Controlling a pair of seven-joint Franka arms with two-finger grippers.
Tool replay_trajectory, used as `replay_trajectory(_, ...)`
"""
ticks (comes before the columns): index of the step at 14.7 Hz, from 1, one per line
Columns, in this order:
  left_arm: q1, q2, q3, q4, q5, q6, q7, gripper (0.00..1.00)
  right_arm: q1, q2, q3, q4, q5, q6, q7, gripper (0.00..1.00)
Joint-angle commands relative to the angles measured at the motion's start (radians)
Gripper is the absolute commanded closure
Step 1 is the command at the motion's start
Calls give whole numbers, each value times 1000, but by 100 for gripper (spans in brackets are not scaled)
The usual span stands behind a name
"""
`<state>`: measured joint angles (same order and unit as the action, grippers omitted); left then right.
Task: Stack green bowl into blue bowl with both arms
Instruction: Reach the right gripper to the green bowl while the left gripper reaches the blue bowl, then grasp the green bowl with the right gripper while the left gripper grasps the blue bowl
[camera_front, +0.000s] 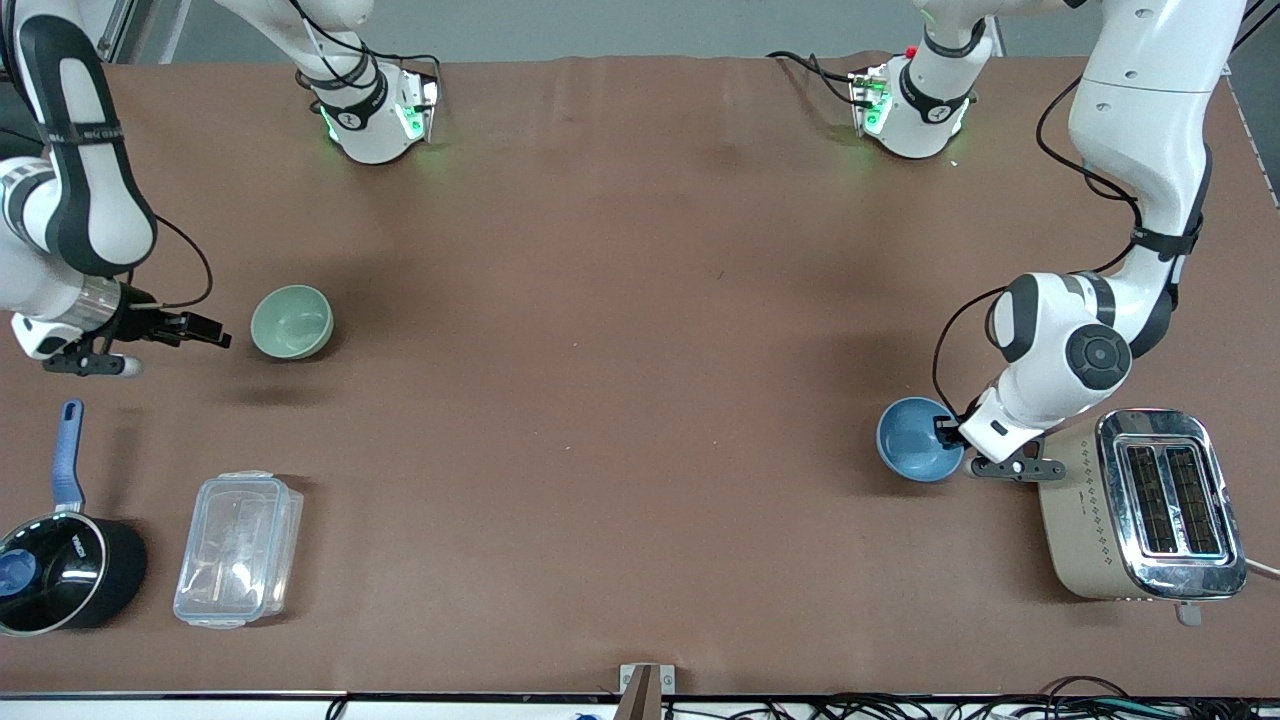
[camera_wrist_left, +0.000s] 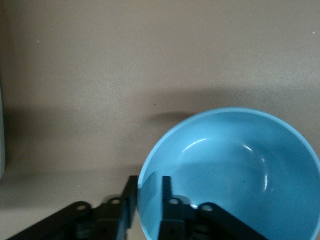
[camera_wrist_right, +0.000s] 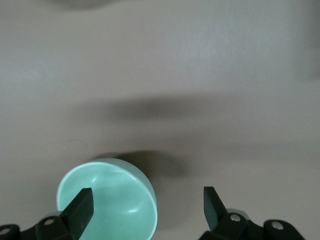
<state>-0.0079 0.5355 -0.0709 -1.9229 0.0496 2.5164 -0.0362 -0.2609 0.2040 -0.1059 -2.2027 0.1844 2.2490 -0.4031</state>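
L gripper (camera_wrist_left: 148, 192) is closing on the rim of the blue bowl (camera_front: 915, 440), one finger inside, one outside; bowl sits at L arm's end of the brown table (camera_front: 620, 300), beside the toaster (camera_front: 1140, 505). R gripper (camera_wrist_right: 147, 205) hangs spread wide and empty by the green bowl (camera_front: 292, 321) (R arm's end, well apart from the blue one). Wide bare mat between bowls; saucepan (camera_front: 60, 560) and clear box (camera_front: 238, 548) lie nearer the camera.

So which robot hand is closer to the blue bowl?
Left. The left gripper is closing on the blue bowl's rim. The right gripper is open by the green bowl, at the table's right-arm end.
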Motion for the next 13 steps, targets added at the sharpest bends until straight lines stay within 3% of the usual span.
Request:
replay_trajectory(1, 0, -12, -4, -4, 15, 2, -16, 99, -46, 69, 14, -22, 107, 18, -104, 3)
replay_trajectory(4, -6, -75, -33, -10, 15, -95, -63, 100, -87, 130, 14, -22, 214, 17, -233, 3)
replay_trajectory(7, -6, -137, -146, 2, 13, -211, -218, 100, -84, 140, 14, -38, 273, 15, -260, 3)
replay_trajectory(8, -7, -140, -192, 5, 13, -217, -287, 100, -84, 140, 14, -40, 279, 15, -260, 8)
replay_trajectory(10, -18, -129, -277, 16, 15, -217, -433, 100, -81, 138, 14, -40, 280, 17, -261, 60)
replay_trajectory(11, -42, -115, -302, 28, 15, -215, -497, 100, -80, 138, 15, -40, 283, 15, -261, 76)
replay_trajectory(13, -134, -77, -308, 68, 15, -214, -614, 100, -75, 137, 14, -41, 283, 9, -260, 90)
